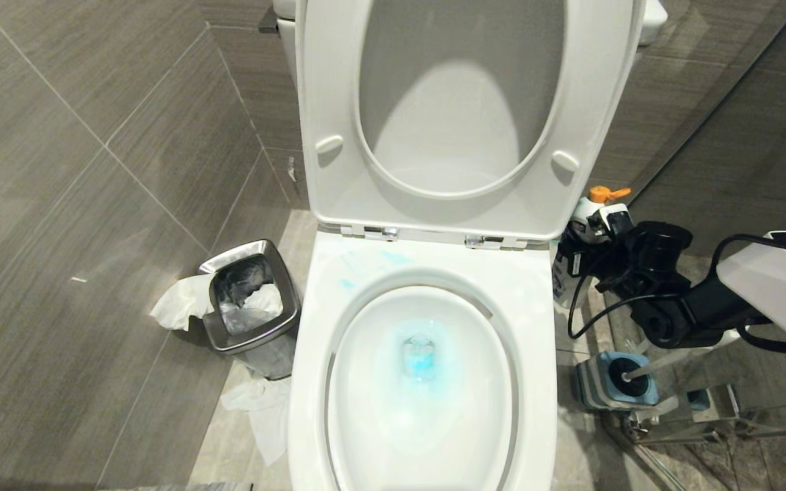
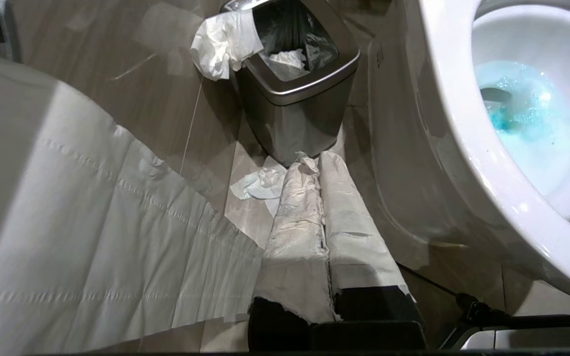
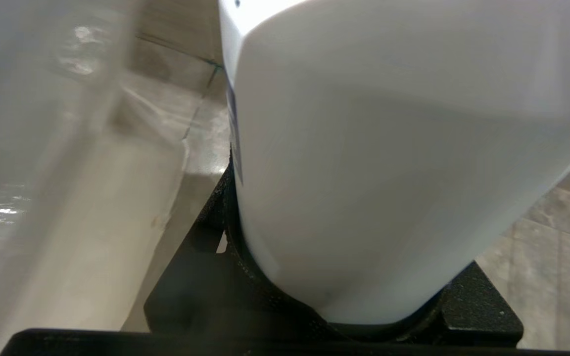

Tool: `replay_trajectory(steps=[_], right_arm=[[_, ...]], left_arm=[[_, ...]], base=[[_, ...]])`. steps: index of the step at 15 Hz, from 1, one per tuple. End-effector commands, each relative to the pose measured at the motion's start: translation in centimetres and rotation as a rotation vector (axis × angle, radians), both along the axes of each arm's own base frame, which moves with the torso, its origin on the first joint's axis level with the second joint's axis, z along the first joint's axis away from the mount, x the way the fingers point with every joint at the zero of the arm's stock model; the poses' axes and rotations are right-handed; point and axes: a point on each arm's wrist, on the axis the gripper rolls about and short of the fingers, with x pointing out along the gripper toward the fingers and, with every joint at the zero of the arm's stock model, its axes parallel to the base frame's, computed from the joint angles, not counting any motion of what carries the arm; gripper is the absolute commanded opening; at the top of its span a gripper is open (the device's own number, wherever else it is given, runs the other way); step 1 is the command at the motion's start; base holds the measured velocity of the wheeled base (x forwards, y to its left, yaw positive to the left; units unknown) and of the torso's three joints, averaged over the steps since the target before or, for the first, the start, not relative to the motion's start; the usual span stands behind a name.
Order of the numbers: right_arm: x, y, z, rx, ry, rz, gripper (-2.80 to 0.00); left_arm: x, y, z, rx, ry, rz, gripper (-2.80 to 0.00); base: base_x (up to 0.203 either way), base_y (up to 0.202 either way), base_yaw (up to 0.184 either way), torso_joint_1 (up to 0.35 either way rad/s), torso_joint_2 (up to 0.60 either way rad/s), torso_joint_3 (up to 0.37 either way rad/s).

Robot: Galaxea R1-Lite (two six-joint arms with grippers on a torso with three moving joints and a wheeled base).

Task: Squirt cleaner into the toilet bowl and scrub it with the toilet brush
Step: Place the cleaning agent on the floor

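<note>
The white toilet bowl (image 1: 536,327) fills the middle of the head view, seat and lid raised. Turquoise cleaner (image 1: 420,361) pools in its water, with pale blue smears (image 1: 366,266) on the back rim. It shows in the left wrist view too: cleaner (image 2: 507,118), toilet bowl (image 2: 463,148). On the right, my right gripper (image 1: 580,262) is shut on a white bottle (image 1: 587,208) with an orange nozzle; the bottle (image 3: 364,173) fills the right wrist view. The toilet brush (image 1: 666,365) stands in its blue-grey holder (image 1: 594,392) below that arm. My left gripper (image 2: 314,160), paper-wrapped, is shut and holds nothing.
A steel bin (image 1: 219,341) with a black liner stands left of the toilet, with paper hanging over its edge. Crumpled paper (image 1: 263,409) lies on the floor beside it. A metal frame (image 1: 707,426) runs along the floor at the lower right. Tiled walls close in behind.
</note>
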Motion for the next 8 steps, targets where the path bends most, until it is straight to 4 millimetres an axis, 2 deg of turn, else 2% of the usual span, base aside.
replay_trajectory(steps=[1,8], right_arm=[[1.1,0.1,-0.9,0.003,-0.014,0.002,-2.8],[2.9,1.5,0.9,0.014,-0.122,0.03,-2.8]], left_arm=[[0.0,0.0,0.0,0.0,0.003,0.0,-2.8],[0.0,0.0,0.0,0.0,0.001,0.001,-2.8]], base=[[0.0,0.0,0.0,-0.002,0.01,-0.197],[0.0,0.0,0.0,0.002,0.0,-0.194]])
